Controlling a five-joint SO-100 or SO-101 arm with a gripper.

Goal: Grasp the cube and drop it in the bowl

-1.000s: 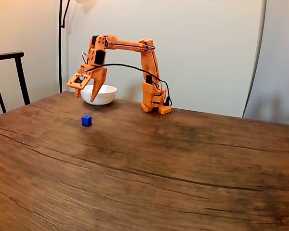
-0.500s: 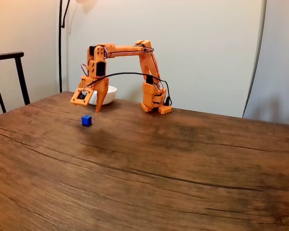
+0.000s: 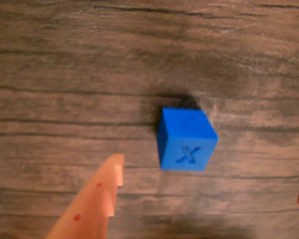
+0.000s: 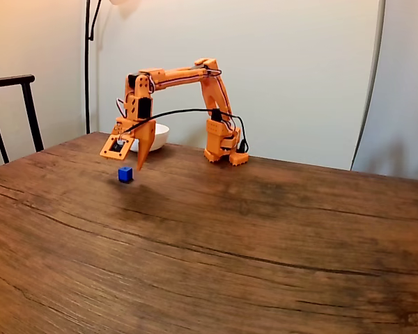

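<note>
The blue cube [image 4: 125, 175] sits on the wooden table, apart from everything else. In the wrist view the cube [image 3: 186, 139] shows an engraved X on one face and lies between the orange fingers, slightly ahead of their tips. My gripper [image 4: 126, 158] [image 3: 211, 175] hangs open just above the cube without touching it. One pointed finger [image 3: 97, 199] is at lower left, and the other just enters at the right edge. The white bowl [image 4: 159, 135] stands behind the gripper, partly hidden by it.
The orange arm's base [image 4: 226, 149] stands at the table's far edge, right of the bowl. A dark chair [image 4: 14, 111] and a lamp pole [image 4: 88, 62] are off the table at the left. Bare wood stretches toward the camera and to the right.
The gripper has come down to just over the cube. The cube and bowl have not moved.
</note>
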